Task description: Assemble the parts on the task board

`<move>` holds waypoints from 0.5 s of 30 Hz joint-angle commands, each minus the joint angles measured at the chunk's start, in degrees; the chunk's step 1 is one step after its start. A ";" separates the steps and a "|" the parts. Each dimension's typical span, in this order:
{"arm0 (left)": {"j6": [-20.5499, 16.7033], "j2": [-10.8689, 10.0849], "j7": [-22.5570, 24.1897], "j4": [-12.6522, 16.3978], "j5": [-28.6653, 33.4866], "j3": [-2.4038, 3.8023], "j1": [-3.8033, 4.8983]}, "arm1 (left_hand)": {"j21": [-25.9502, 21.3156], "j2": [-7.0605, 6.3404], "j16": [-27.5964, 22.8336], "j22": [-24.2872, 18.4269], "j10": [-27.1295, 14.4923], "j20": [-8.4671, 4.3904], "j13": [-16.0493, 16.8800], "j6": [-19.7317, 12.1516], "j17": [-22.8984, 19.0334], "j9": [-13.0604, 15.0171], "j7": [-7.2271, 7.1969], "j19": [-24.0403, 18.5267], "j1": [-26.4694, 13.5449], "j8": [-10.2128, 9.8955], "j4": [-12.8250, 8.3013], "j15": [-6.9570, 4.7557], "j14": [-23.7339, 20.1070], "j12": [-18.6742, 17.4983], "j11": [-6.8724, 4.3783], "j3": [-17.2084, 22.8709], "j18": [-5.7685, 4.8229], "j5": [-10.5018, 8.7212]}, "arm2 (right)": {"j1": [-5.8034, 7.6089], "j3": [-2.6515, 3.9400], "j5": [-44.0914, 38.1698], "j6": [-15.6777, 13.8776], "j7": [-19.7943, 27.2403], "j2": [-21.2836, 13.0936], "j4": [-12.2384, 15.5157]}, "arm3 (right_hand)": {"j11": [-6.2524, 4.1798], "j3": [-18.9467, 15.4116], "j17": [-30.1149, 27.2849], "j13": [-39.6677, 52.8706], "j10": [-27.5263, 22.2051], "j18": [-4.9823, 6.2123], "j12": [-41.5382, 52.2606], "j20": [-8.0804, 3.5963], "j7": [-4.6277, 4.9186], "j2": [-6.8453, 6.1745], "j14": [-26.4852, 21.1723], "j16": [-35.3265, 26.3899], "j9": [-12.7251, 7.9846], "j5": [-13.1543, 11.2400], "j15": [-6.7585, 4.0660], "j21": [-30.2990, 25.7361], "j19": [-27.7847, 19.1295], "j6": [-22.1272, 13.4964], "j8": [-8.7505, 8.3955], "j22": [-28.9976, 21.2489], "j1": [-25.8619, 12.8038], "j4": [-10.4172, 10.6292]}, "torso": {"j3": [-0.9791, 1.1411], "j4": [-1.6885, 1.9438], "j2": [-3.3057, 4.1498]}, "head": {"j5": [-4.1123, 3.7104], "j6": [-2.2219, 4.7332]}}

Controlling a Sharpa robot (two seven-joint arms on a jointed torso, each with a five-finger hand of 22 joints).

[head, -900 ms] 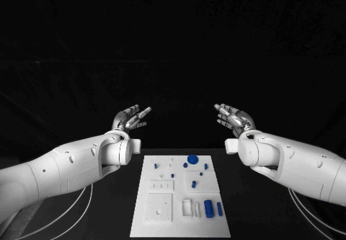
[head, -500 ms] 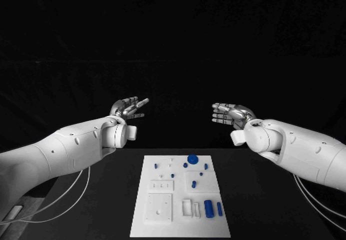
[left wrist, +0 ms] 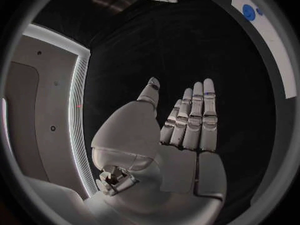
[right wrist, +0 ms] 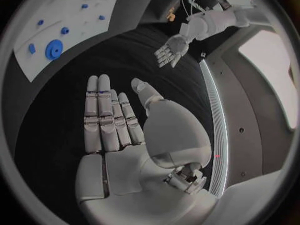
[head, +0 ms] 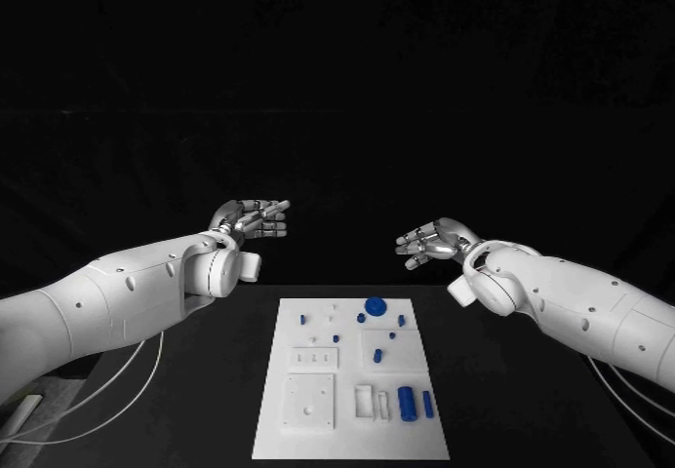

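1. Task board [head: 352,380]: white plate lying flat on the black table [head: 211,390], centred between the two arms.
2. Blue parts on it: round disc [head: 376,306] at the far end, cylinder lying on its side near the close end.
3. Left hand [head: 254,218]: raised beyond the board's far left corner, empty, fingers extended.
4. Right hand [head: 433,240]: raised beyond the far right corner, empty, fingers apart, well clear of the parts.

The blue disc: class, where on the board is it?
In the head view the blue disc sits at the far end of the board, right of centre, beyond the other blue parts.
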 commanded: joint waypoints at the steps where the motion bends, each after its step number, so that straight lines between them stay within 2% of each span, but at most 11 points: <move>1: 2.93 -1.36 2.11 2.77 -2.08 0.04 0.07 | 1.21 0.99 0.57 0.42 3.29 -1.09 0.03 11.23 0.06 0.82 -1.03 1.56 -0.08 1.00 -0.35 -0.98 2.34 0.14 -1.16 -0.31 -1.62 0.28 | -0.21 0.00 -16.74 -1.65 0.34 0.52 0.25 | -2.23 4.10 15.63 0.15 6.33 1.02 0.26 -5.43 -1.21 -2.04 10.03 20.77 0.24 -0.32 -4.29 12.30 13.88 6.20 0.25 6.84 -1.57 -4.14 | 0.29 0.56 1.22 | -0.23 0.17; 3: 3.34 -2.39 2.09 4.76 -2.75 0.06 0.14 | 2.22 1.31 1.59 0.87 5.83 -2.11 0.09 13.78 0.18 1.03 -1.84 2.57 0.10 0.84 -0.50 -1.87 4.30 0.22 -2.08 -0.63 -2.24 0.28 | -0.25 0.00 -19.79 -2.06 0.02 0.71 0.56 | -2.37 5.96 20.80 0.15 6.64 0.79 0.31 -6.17 -1.30 -2.49 9.18 26.82 0.23 -0.44 -4.61 15.82 14.22 6.46 0.19 9.72 -2.63 -5.07 | 0.40 0.76 1.69 | -0.42 0.21; 4: 3.52 -2.87 2.07 5.69 -3.01 0.07 0.20 | 2.64 1.40 1.99 1.07 6.61 -2.45 0.09 14.31 0.23 1.05 -2.04 2.98 0.22 0.84 -0.57 -2.18 4.91 0.24 -2.37 -0.70 -2.38 0.29 | -0.26 0.00 -21.18 -2.31 -0.18 0.79 0.73 | -2.35 7.14 23.15 0.10 6.70 0.83 0.28 -6.21 -1.17 -2.87 8.10 28.84 0.23 -0.45 -4.55 17.49 13.05 6.47 0.18 11.48 -3.18 -4.95 | 0.41 0.79 1.82 | -0.47 0.19; 6: 3.85 -3.99 2.02 7.95 -3.55 0.10 0.34 | 3.18 1.55 2.32 1.36 7.30 -2.90 0.11 14.63 0.16 0.96 -2.12 3.06 0.42 0.79 -0.73 -2.44 5.34 0.09 -2.57 -0.91 -2.81 0.34 | -0.32 0.01 -24.86 -3.15 -0.81 0.95 1.20 | -2.47 8.52 25.87 0.14 6.85 1.08 0.27 -6.30 -1.44 -3.61 7.71 31.70 0.25 -0.69 -4.64 20.41 12.18 6.73 0.24 14.51 -3.44 -4.99 | 0.46 1.11 2.69 | -0.73 0.41; 7: 3.98 -4.47 2.00 8.97 -3.74 0.11 0.39 | 3.52 1.63 2.40 1.56 7.41 -3.05 0.11 14.67 0.14 0.94 -2.15 3.00 0.50 0.80 -0.83 -2.51 5.43 0.10 -2.62 -1.08 -2.95 0.34 | -0.36 0.01 -26.80 -3.64 -1.19 1.05 1.42 | -2.47 9.90 27.98 0.13 6.86 1.45 0.26 -6.15 -1.48 -4.17 6.69 33.66 0.26 -0.67 -4.54 22.97 10.54 6.82 0.19 17.70 -3.79 -4.81 | 0.47 1.27 3.01 | -0.82 0.45; 12: 4.50 -6.43 1.63 13.28 -4.22 0.14 0.52 | 4.23 1.79 2.50 1.95 7.61 -3.22 0.11 14.80 0.12 0.92 -2.19 2.72 0.96 0.79 -1.47 -2.61 5.59 0.08 -2.71 -1.24 -3.03 0.63 | -0.87 0.02 -36.26 -5.93 -3.36 1.74 2.26 | -2.51 10.77 28.37 0.15 6.66 1.93 0.28 -6.23 -1.63 -5.41 7.25 35.07 0.23 -0.74 -4.66 24.55 10.71 6.90 0.25 20.37 -2.54 -5.10 | 0.55 2.27 4.73 | -1.40 0.85; 15: 5.39 -7.73 1.06 15.80 -4.60 0.17 0.53 | 4.29 1.80 2.50 1.99 7.59 -3.22 0.11 14.80 0.12 0.92 -2.20 2.72 0.99 0.80 -1.52 -2.61 5.58 0.07 -2.70 -1.25 -3.03 0.66 | -1.32 0.02 -40.95 -6.80 -4.50 2.40 2.39 | -2.35 11.07 28.21 0.16 6.10 2.08 0.29 -5.98 -1.75 -6.43 7.03 35.32 0.21 -1.35 -4.43 24.88 10.37 6.64 0.24 21.54 -1.93 -5.16 | 0.55 2.61 5.70 | -1.17 1.19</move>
